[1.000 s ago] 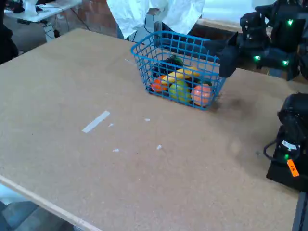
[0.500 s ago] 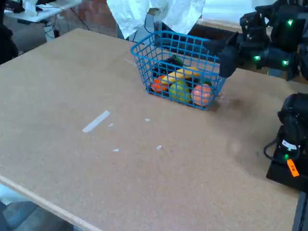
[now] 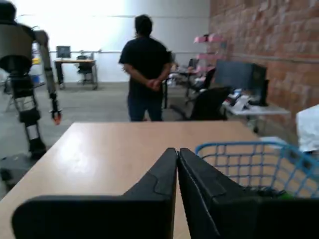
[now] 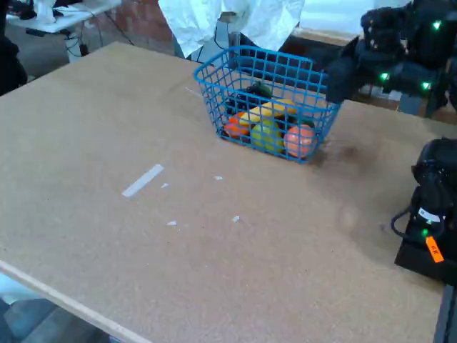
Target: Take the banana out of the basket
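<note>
Black gripper (image 3: pixel 177 152) juts forward in wrist view, fingers (image 3: pixel 159 181) pressed together tip to tip, nothing held between. In fixed view, gripper (image 4: pixel 341 71) hangs at upper right, arm lit by green lights behind it.

A: We're on the light brown tabletop (image 4: pixel 107 143), matte and grainy in the fixed view, pale edge running along the near left.

B: And directly on it?

A: The blue wire basket (image 4: pixel 265 71) stands upright toward the far side. Nearer, left of centre, a strip of white tape (image 4: pixel 142 180) lies flat, with small white scraps (image 4: pixel 235 219) scattered just beside it.

B: Right side?

A: The black arm base (image 4: pixel 428 221) sits at that edge, well apart from the tape.
</note>
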`<action>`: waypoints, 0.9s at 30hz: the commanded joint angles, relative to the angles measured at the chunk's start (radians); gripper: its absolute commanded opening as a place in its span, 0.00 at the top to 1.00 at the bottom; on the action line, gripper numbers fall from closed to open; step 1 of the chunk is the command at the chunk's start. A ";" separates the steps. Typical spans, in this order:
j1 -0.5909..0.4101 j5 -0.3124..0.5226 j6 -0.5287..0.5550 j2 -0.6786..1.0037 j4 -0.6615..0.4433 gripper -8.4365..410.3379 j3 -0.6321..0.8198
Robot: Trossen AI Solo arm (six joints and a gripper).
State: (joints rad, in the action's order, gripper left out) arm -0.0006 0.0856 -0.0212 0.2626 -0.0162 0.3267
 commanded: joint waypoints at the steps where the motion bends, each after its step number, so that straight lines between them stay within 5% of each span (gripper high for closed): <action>1: 0.000 0.084 -0.008 0.010 -0.075 0.89 0.106; 13: 0.000 0.275 0.047 0.143 -0.535 0.59 0.502; 18: 0.000 0.316 -0.031 0.291 -0.732 0.51 0.606; 27: -0.066 0.438 -0.167 0.579 -0.721 0.50 0.721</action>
State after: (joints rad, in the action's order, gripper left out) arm -0.0170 0.4957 -0.1612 0.7494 -0.7544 1.0069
